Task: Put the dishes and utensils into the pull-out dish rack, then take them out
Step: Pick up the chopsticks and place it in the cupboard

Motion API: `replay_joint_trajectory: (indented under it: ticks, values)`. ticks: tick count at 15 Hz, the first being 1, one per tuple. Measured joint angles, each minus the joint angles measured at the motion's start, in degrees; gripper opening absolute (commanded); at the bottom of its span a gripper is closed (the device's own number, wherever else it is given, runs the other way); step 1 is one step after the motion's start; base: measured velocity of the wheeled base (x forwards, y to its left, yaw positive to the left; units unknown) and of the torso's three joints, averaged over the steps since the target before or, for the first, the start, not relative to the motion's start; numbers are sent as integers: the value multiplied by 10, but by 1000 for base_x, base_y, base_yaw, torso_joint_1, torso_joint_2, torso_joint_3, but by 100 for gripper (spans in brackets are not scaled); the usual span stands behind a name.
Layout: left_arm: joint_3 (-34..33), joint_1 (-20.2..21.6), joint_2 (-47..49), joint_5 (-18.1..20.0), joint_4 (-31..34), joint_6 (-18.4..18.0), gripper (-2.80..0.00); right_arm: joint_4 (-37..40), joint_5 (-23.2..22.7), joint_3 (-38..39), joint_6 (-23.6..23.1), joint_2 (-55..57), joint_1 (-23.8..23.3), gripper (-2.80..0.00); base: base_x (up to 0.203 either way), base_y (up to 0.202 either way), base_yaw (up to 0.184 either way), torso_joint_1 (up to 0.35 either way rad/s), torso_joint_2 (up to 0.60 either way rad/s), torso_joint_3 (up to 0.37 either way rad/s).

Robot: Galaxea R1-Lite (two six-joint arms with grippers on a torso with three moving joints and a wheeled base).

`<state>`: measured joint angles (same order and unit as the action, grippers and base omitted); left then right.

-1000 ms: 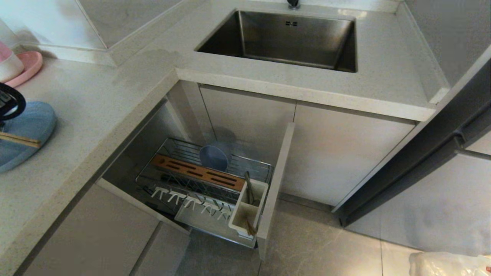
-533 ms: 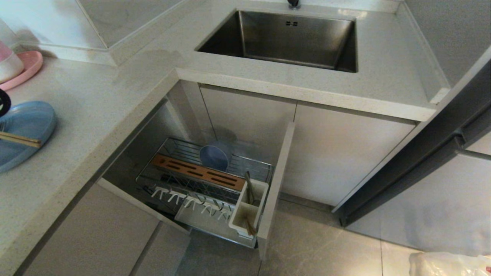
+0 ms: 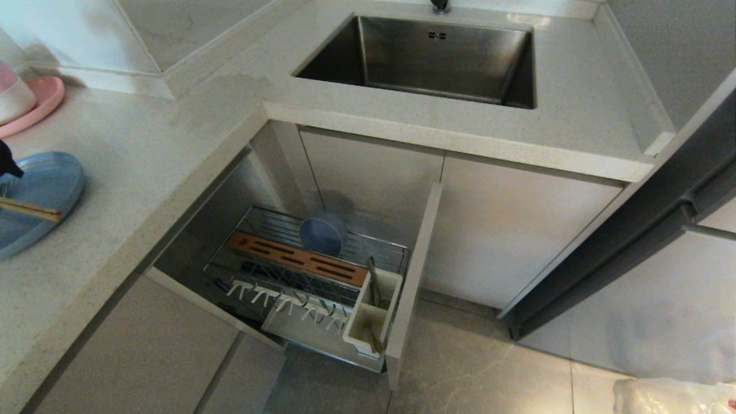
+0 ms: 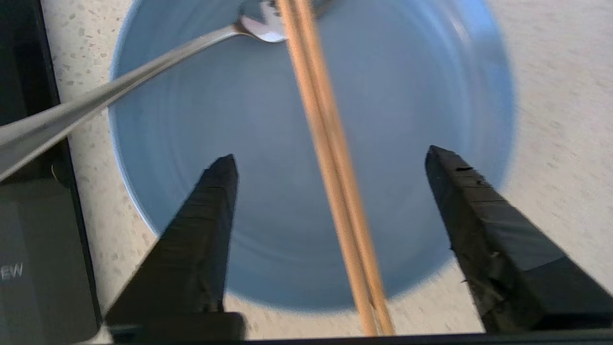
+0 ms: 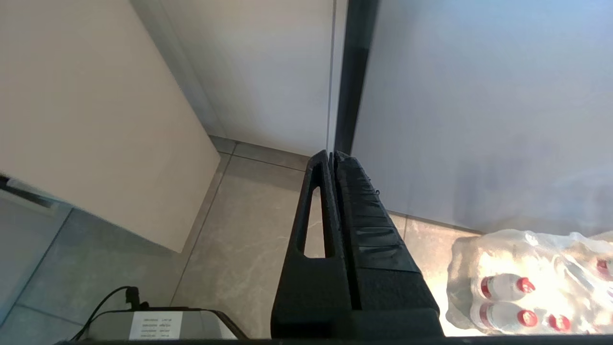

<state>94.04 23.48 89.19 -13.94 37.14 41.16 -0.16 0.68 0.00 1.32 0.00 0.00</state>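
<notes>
Directly beneath the released left end effector (image 4: 330,158), the chopsticks (image 4: 330,158) lie lengthwise between its spread fingers, untouched, resting across the pale-blue plate (image 4: 407,96) on the surface (image 3: 144,155). A fork (image 4: 143,79) slants off alongside; open surface surrounds the plate. The right end effector (image 5: 334,158) hangs clenched, far off.

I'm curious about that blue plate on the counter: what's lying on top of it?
On the blue plate lie wooden chopsticks and a silver utensil. Its tip is partly hidden behind the chopsticks.

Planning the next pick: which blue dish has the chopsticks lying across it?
The wide blue plate on the counter carries the chopsticks. The small blue bowl stands in the dish rack without them.
</notes>
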Motion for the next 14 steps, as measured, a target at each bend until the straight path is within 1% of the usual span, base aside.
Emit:
replay_joint_trajectory:
  ticks: [6, 10, 14]
  values:
    - [-1, 16, 21, 2, -19, 0, 0, 0, 0, 0, 0, 0, 0, -280, 0, 0, 0, 0, 0, 0]
    - [-6, 24, 32, 22, -30, 0, 0, 0, 0, 0, 0, 0, 0, -280, 0, 0, 0, 0, 0, 0]
    - [-14, 27, 41, 24, -42, 0, 0, 0, 0, 0, 0, 0, 0, -280, 0, 0, 0, 0, 0, 0]
